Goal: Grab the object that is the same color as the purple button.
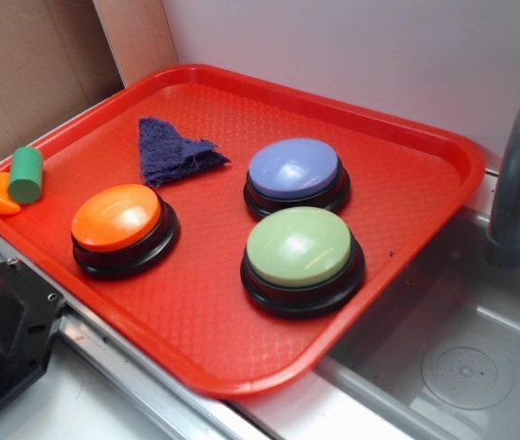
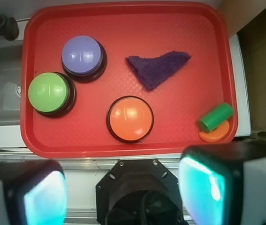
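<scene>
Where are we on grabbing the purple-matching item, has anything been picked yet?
Nothing is done yet: the purple cloth lies flat on the red tray, between the purple button and the green cylinder. The gripper is open and empty, hovering off the tray's near edge. Left: move over the cloth, descend, close and lift.

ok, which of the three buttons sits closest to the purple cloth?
The orange button, just ahead of the purple button; the green one is clearly farther from the purple cloth.
</scene>
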`<act>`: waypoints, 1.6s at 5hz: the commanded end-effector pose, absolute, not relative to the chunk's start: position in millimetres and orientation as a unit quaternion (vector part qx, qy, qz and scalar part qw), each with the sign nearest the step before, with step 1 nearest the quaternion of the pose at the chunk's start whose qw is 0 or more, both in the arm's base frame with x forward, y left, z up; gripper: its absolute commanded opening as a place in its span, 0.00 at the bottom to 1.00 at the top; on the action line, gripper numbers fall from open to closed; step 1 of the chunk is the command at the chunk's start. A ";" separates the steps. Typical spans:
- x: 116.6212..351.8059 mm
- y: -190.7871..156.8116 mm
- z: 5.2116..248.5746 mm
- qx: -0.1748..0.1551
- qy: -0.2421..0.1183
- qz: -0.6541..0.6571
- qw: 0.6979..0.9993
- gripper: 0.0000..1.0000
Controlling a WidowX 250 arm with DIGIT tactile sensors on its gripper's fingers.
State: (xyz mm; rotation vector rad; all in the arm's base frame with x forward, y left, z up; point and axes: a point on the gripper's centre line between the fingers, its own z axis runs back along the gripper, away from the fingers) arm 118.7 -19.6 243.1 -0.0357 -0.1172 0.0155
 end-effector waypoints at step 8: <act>265.6 68.1 23.2 -0.030 -0.066 0.376 0.924 1.00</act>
